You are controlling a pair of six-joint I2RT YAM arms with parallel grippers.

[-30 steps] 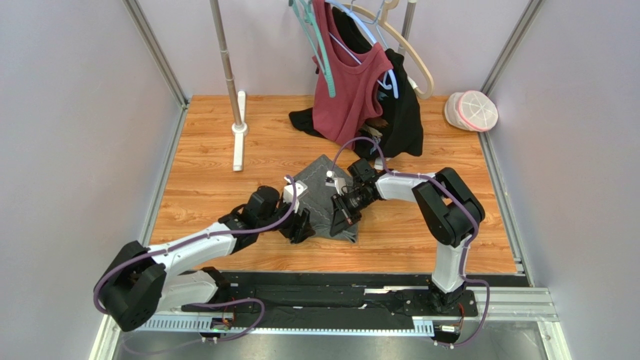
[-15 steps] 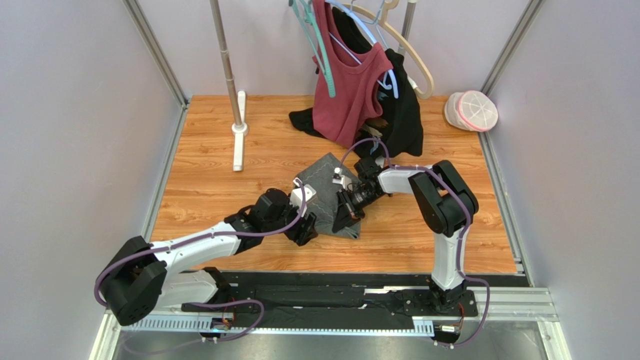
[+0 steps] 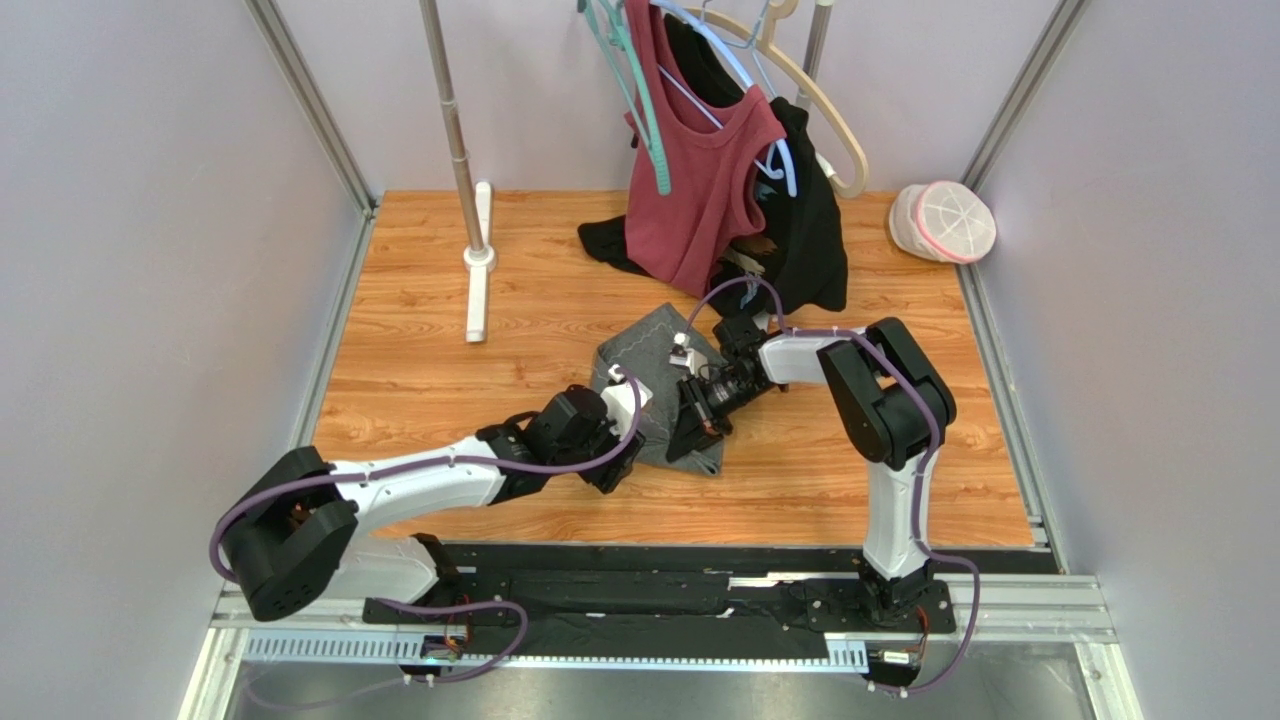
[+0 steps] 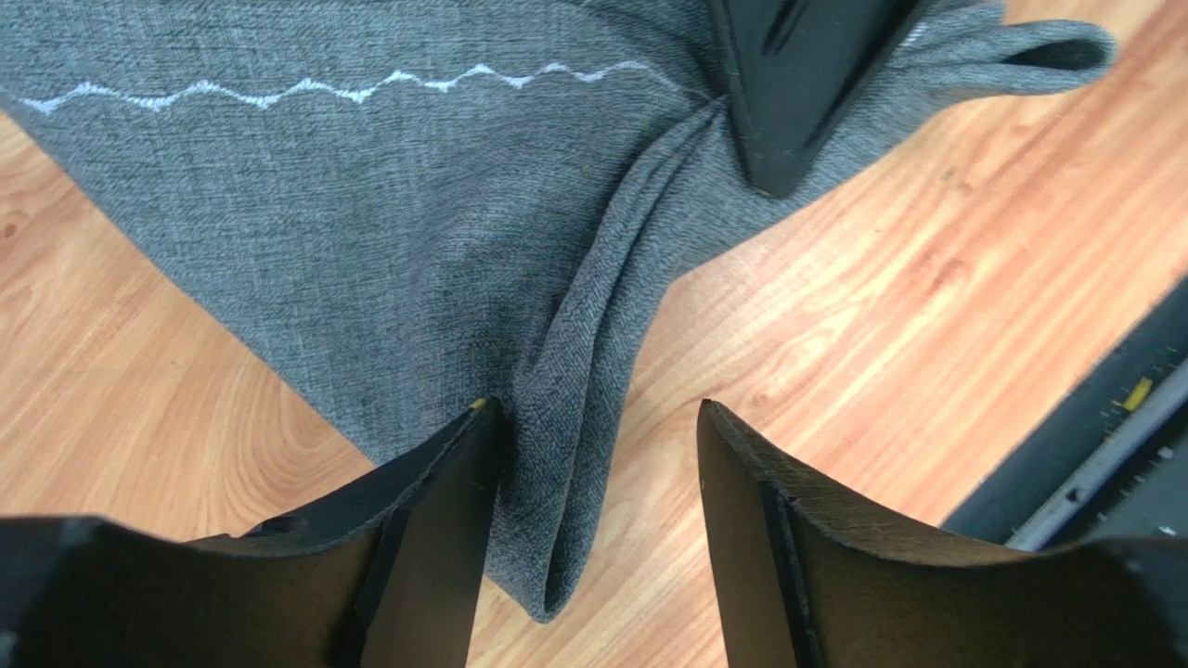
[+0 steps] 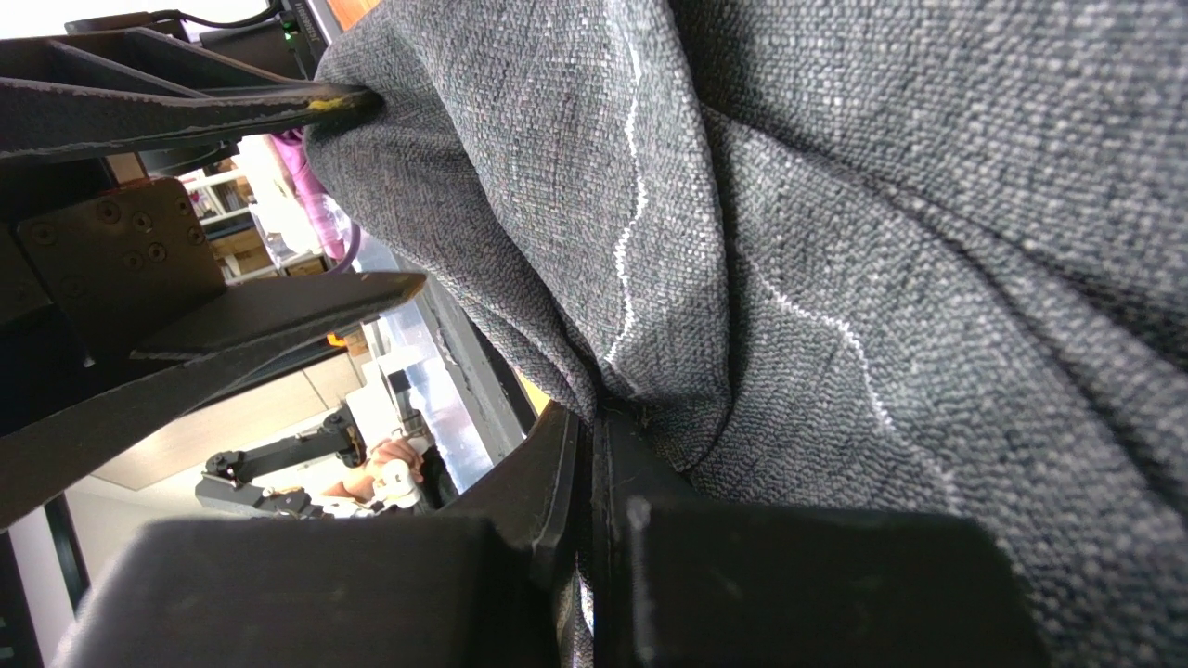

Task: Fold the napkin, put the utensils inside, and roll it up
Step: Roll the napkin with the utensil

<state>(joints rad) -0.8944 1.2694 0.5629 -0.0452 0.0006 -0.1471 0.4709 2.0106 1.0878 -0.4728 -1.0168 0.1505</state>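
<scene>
The dark grey napkin (image 3: pixel 643 354) lies bunched on the wooden floor between the two arms. Its white zigzag stitching (image 4: pixel 321 91) shows in the left wrist view. A raised fold (image 4: pixel 593 362) runs down to the near corner. My left gripper (image 4: pixel 597 418) is open and straddles that fold, its left finger (image 4: pixel 432 529) touching the cloth. My right gripper (image 5: pixel 593 439) is shut on the napkin (image 5: pixel 837 251) further along the same fold, and its fingertip (image 4: pixel 795 84) shows at the top of the left wrist view. From above, both grippers (image 3: pixel 628 450) (image 3: pixel 694 432) meet at the napkin's near edge. The utensils are out of view.
A maroon top (image 3: pixel 699 180) and a black garment (image 3: pixel 812 225) hang from hangers just behind the napkin. A white pole stand (image 3: pixel 478 278) rises at the back left. A pink-and-white cap (image 3: pixel 944 221) lies at the back right. A black rail (image 4: pixel 1116 418) borders the near edge.
My left arm has lowered its gripper slightly at the napkin's near corner, and its jaws have narrowed a little. The right gripper has kept its grip and shifted slightly.
</scene>
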